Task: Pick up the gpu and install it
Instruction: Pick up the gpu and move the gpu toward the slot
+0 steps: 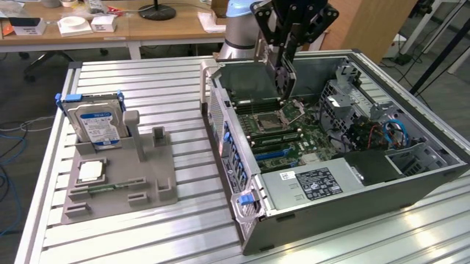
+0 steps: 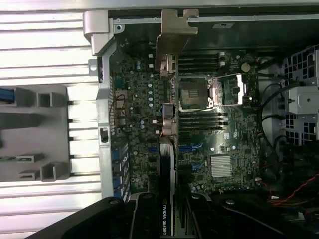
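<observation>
The gripper (image 1: 287,52), fingers clamped on the gpu (image 1: 282,74), holds the card upright over the motherboard (image 1: 294,137) inside the open computer case (image 1: 353,203); a clean fit likely depends on keeping its lower edge square to the slot and its silver bracket (image 2: 175,25) against the case wall
</observation>
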`<state>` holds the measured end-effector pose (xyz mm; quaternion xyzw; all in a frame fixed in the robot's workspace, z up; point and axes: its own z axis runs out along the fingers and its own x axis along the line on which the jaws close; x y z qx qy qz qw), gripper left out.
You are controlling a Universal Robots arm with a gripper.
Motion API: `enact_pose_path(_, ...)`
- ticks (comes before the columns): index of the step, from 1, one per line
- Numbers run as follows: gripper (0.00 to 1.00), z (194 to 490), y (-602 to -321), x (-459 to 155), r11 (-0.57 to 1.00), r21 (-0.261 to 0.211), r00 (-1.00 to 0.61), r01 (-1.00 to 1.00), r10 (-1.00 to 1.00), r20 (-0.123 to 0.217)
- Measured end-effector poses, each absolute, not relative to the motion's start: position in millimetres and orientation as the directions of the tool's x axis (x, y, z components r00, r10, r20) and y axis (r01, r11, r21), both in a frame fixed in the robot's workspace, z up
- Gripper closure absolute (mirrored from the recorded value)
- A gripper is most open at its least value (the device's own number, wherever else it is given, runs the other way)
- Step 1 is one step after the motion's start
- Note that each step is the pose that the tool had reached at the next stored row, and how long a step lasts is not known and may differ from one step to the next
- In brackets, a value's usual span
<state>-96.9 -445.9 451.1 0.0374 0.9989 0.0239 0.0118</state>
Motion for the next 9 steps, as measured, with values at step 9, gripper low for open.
enact_pose_path(9, 0.74, 451, -446, -85, 0.996, 0.049, -0.997, 0.074, 0.075, -0.022)
